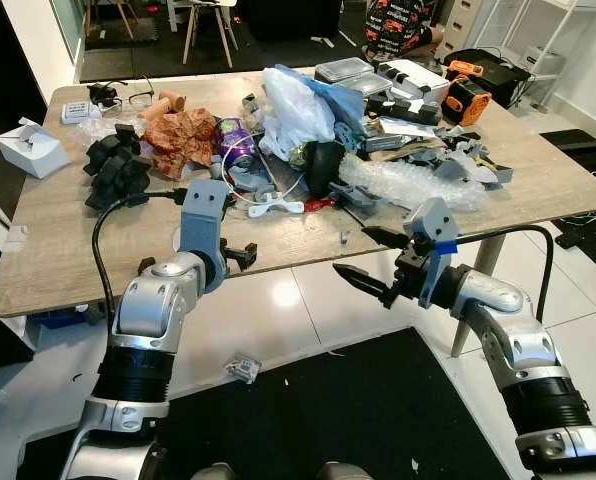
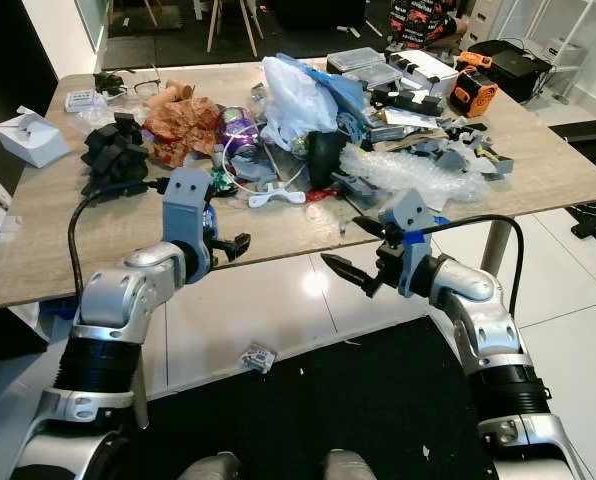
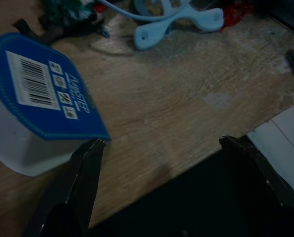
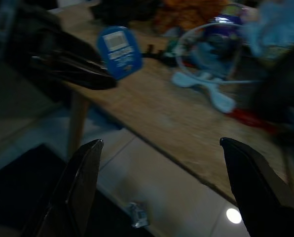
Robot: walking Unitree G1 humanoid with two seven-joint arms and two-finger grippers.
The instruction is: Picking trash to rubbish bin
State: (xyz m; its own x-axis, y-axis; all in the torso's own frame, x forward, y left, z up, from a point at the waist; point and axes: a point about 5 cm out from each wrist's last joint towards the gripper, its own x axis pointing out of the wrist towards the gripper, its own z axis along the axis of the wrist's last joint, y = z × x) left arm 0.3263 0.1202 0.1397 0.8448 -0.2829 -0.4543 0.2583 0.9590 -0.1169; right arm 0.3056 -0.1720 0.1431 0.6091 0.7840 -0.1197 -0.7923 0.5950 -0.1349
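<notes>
A wide wooden bench (image 1: 68, 225) stands on pale floor tiles, its far half heaped with clutter: a white and blue plastic bag (image 1: 296, 105), a sheet of bubble wrap (image 1: 403, 180), crumpled brown paper (image 1: 180, 140), a purple can (image 1: 234, 138) and a black lump of foam-like pieces (image 1: 116, 170). A small white box (image 1: 30, 150) sits apart at the bench's left edge. A black mat (image 1: 358, 410) lies on the floor before the robot, with a small crumpled scrap of trash (image 1: 243, 368) on the tiles just beyond it, under the bench's near edge. The left gripper (image 1: 240, 254) reaches over the near edge with its jaws spread, next to a folded blue card label with a white inside. The right gripper (image 1: 373, 262) hangs just off the near edge, jaws spread wide and holding nothing.
</notes>
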